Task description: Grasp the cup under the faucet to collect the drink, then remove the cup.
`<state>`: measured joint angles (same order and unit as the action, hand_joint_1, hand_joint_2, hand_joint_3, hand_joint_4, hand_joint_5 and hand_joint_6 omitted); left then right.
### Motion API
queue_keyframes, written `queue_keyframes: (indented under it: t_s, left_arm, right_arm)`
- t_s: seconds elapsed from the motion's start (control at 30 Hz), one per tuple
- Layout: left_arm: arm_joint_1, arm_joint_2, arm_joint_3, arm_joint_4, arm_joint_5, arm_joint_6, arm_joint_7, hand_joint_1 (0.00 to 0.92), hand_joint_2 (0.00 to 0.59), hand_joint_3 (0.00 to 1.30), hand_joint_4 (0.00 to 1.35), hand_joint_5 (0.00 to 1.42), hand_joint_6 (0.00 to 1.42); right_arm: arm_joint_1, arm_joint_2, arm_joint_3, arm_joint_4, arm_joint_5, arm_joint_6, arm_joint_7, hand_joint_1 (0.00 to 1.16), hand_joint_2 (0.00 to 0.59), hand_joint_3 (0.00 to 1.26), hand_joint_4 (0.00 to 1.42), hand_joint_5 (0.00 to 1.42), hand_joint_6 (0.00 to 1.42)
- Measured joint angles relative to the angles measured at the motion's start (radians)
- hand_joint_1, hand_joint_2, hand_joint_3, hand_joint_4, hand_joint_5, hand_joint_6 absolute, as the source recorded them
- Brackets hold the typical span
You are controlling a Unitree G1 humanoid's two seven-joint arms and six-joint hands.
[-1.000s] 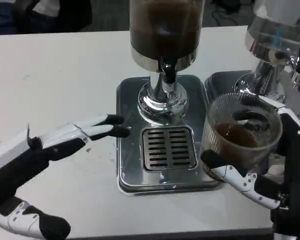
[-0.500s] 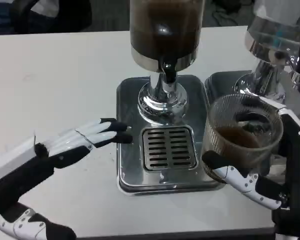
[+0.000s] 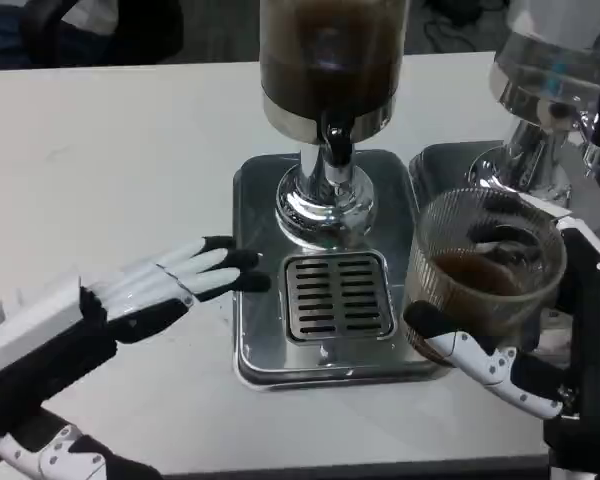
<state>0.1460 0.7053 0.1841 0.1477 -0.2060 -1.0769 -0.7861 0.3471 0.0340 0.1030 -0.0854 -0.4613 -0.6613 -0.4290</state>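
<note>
A ribbed glass cup (image 3: 488, 272) with brown drink in its bottom is held by my right hand (image 3: 525, 350) to the right of the steel drip tray (image 3: 255, 350), off the grate (image 3: 337, 297). The dispenser's dark tank (image 3: 330, 60) and its faucet (image 3: 335, 150) stand above the tray's back. My left hand (image 3: 150, 290) lies flat over the table left of the tray, fingers stretched out, their black tips at the tray's left rim, holding nothing.
A second dispenser (image 3: 550, 90) with a chrome base stands at the back right, close behind the held cup. The white table (image 3: 110, 150) stretches out to the left and behind the tray.
My left hand has slid a little down and right, its fingertips now at the tray's rim. The cup in my right hand has barely moved.
</note>
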Motion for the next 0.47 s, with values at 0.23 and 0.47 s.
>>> queue_keyframes:
  t_s: [0.23, 0.47]
  left_arm:
    - [0.0, 0.014, -0.001, 0.005, 0.019, -0.006, 0.011, 0.0, 0.033, 0.14, 0.0, 0.01, 0.08]
    - [0.0, 0.023, -0.005, 0.011, 0.02, -0.009, 0.023, 0.0, 0.033, 0.14, 0.0, 0.01, 0.08]
  right_arm:
    - [0.0, 0.0, 0.0, 0.0, 0.01, 0.0, 0.001, 1.03, 0.069, 0.89, 1.04, 1.19, 1.42]
    - [0.0, 0.001, 0.0, 0.0, 0.013, 0.0, 0.001, 1.03, 0.069, 0.89, 1.05, 1.19, 1.42]
